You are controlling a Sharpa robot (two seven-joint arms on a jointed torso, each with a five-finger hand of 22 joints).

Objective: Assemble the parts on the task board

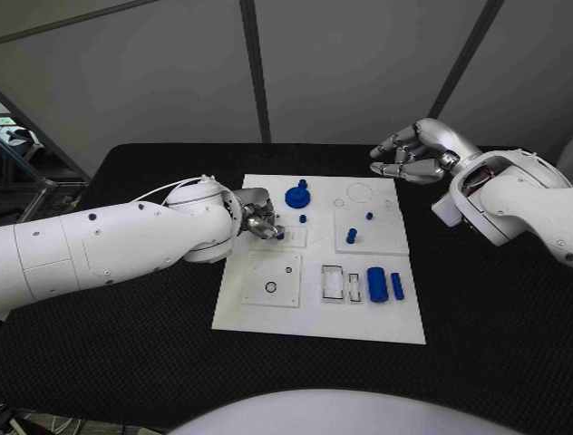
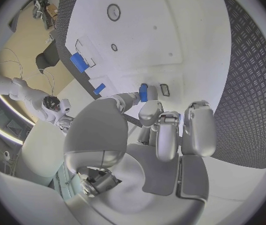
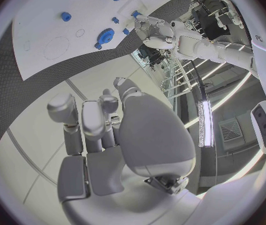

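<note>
The white task board lies mid-table. My left hand hovers over its left side, beside a blue gear. In the left wrist view the thumb and a finger of that hand pinch a small blue part above the board. Two blue blocks lie at the board's near right, also seen as blue blocks from the left wrist. Small blue pegs stand in the board's middle. My right hand is raised off the board's far right corner, fingers curled in with nothing in them.
Empty rectangular slots and a small ring hole mark the board's near half. A faint round outline sits at its far right. In the right wrist view the gear and a peg lie beyond my right hand. Black matting surrounds the board.
</note>
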